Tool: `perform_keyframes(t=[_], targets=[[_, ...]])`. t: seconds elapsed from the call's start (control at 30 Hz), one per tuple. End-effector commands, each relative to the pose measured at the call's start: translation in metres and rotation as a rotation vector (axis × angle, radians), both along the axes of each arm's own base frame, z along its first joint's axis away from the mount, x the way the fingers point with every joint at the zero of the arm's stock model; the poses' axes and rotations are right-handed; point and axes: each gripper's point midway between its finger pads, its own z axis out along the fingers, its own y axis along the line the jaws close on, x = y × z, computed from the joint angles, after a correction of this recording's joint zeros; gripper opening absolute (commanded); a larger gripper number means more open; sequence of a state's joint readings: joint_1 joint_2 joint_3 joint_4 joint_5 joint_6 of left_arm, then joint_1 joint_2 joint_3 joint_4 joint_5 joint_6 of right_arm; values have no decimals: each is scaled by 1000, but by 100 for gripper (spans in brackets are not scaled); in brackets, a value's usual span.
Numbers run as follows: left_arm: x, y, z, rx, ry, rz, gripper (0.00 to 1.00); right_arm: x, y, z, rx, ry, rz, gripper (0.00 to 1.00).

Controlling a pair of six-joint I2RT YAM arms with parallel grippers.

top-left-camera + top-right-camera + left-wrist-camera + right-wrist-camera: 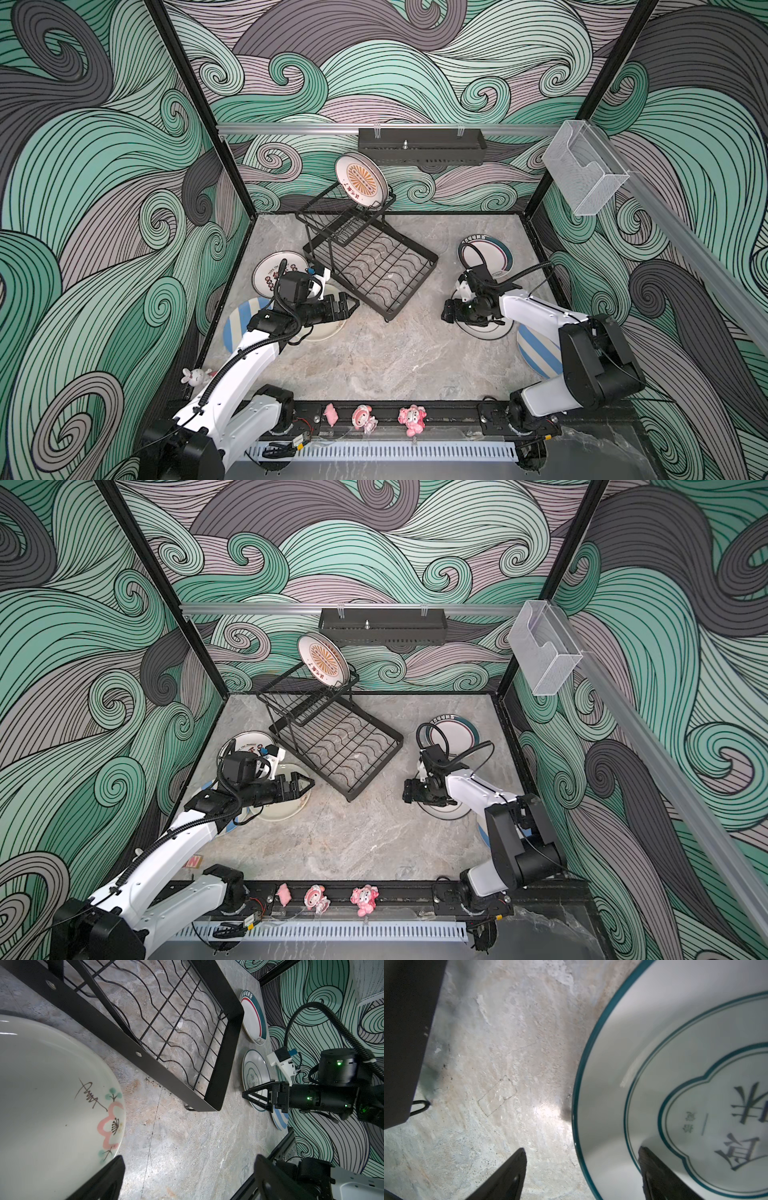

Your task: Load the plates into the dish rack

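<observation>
One orange plate (360, 179) stands in the dish rack (232, 1043), in its upper basket. Six other plates (536, 353) lie flat on the table (374, 365) either side of the rack. The left claw (189, 1156) gapes at the edge of the cream plate (52, 1084). The right claw (581, 1148), also apart, straddles the rim of the teal-ringed plate (675, 1064).

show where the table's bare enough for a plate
Widest bare patch: table front middle, between both arms, in front of the dish rack. A smaller one between rack and the back-right banded plate. Crowded: cream plate, striped plate and character plate bunch by the left gripper; a teal-rimmed plate lies partly under the right gripper.
</observation>
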State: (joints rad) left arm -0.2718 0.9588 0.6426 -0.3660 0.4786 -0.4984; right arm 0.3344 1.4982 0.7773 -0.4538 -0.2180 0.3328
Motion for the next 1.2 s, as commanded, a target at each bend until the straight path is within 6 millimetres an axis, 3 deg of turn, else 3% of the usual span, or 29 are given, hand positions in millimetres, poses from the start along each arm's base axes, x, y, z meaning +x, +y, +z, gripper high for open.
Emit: perform_keyframes(t=[0.0,0.37,0.67,0.93,1.17], targets=[[-2,0,-1,5,-1,6,99,-14,9,-8,27,47,7,84],[-4,2,-2,11,0,12,98,-40,43,-11,110,70,83,84],[-6,0,-4,9,5,0,99,-59,84,14,282,-4,153,85],[-7,-1,-11,11,18,-2,99,-68,96,12,324,5,164,85],[-9,-4,-9,4,14,-9,98,-75,128,22,398,0,245,85]])
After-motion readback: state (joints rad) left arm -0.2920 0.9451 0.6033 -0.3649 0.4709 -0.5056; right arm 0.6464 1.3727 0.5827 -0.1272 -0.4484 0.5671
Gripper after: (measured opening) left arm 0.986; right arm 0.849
